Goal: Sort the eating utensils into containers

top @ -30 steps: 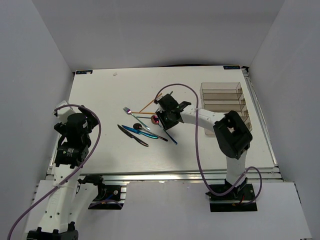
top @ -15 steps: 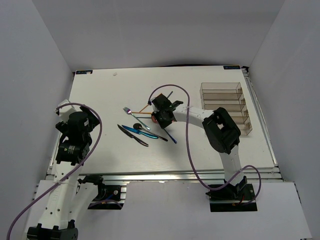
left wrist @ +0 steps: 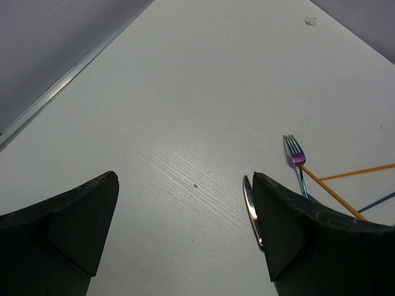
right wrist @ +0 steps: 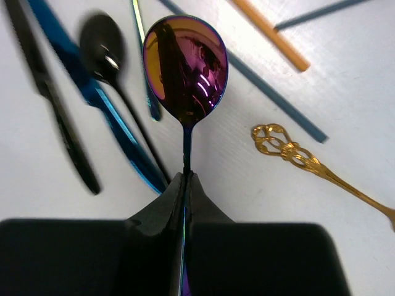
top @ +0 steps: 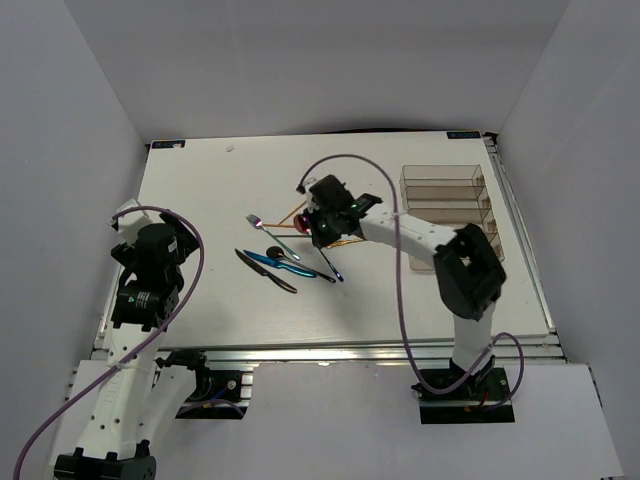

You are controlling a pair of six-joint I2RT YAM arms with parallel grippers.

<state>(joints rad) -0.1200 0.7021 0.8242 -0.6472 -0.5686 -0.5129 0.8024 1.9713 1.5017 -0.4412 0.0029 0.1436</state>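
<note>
My right gripper [top: 318,226] is shut on the neck of the pinkish-purple spoon [right wrist: 185,68], whose bowl sticks out ahead of the fingertips [right wrist: 186,179]. Its bluish handle [top: 331,266] trails toward me. Around it on the table lie a dark spoon [right wrist: 102,43], a blue knife [right wrist: 92,92], a black knife [right wrist: 55,111], an orange chopstick [right wrist: 268,34], a dark blue chopstick [right wrist: 271,98] and a gold handle [right wrist: 290,151]. The clear compartment tray [top: 450,200] stands at the right. My left gripper [left wrist: 185,203] is open and empty at the table's left.
A purple-tined fork [left wrist: 295,151], a knife tip [left wrist: 250,206] and orange chopsticks [left wrist: 333,194] lie just right of the left gripper. The table's left edge rail [left wrist: 62,83] runs close by. White walls enclose the table.
The right gripper has shifted a little to the left and up with the spoon in it. The spoon's handle end has swung leftward. The left arm has barely moved.
</note>
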